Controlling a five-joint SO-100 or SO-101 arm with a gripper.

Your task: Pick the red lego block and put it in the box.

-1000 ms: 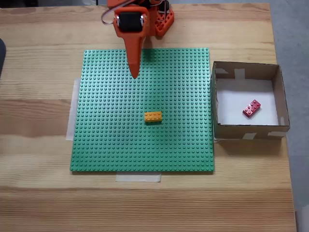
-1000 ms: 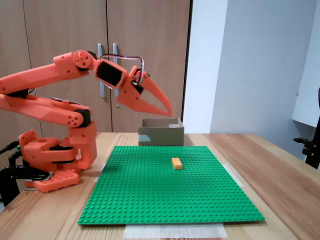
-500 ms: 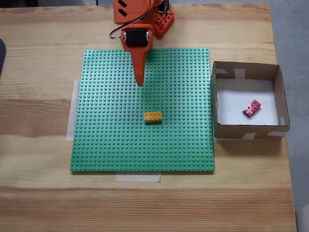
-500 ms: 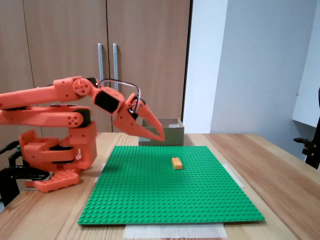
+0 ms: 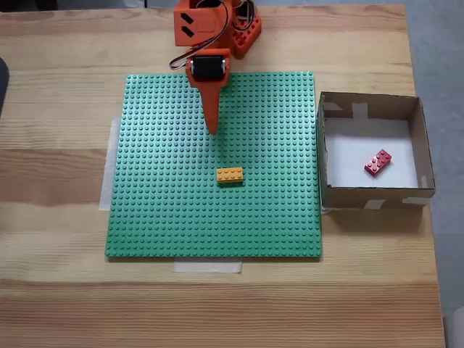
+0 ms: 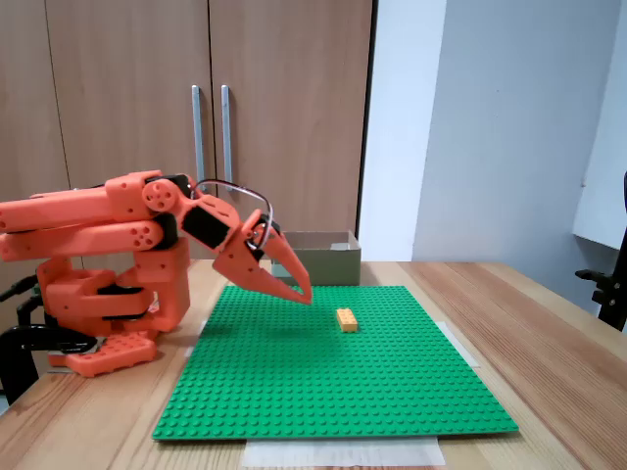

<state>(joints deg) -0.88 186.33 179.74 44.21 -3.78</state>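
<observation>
An office or lab corner is showing here: a wooden table [image 6: 549,333], tall wood-veneer cabinet doors [image 6: 196,117] with metal handles, and a plain white wall [image 6: 500,127] (a black chair edge [image 6: 609,284] is peeking in).

in a fixed view from above, the arm's base [image 5: 239,25] is cut off by the top edge of the frame, and a dark object [image 5: 2,83] at the left edge shows too little to identify. the box [image 5: 420,141] hides the table strip behind its near wall. in a fixed view from the side, the red lego block sits out of sight behind the box wall [image 6: 315,264], and the arm [image 6: 98,211] covers the box's left end. the gripper [image 6: 304,294] fingers meet at the tips there, so they are closed; from above they read as one narrow point [image 5: 212,129]. a chair [image 6: 609,284] is clipped at the right edge.
</observation>
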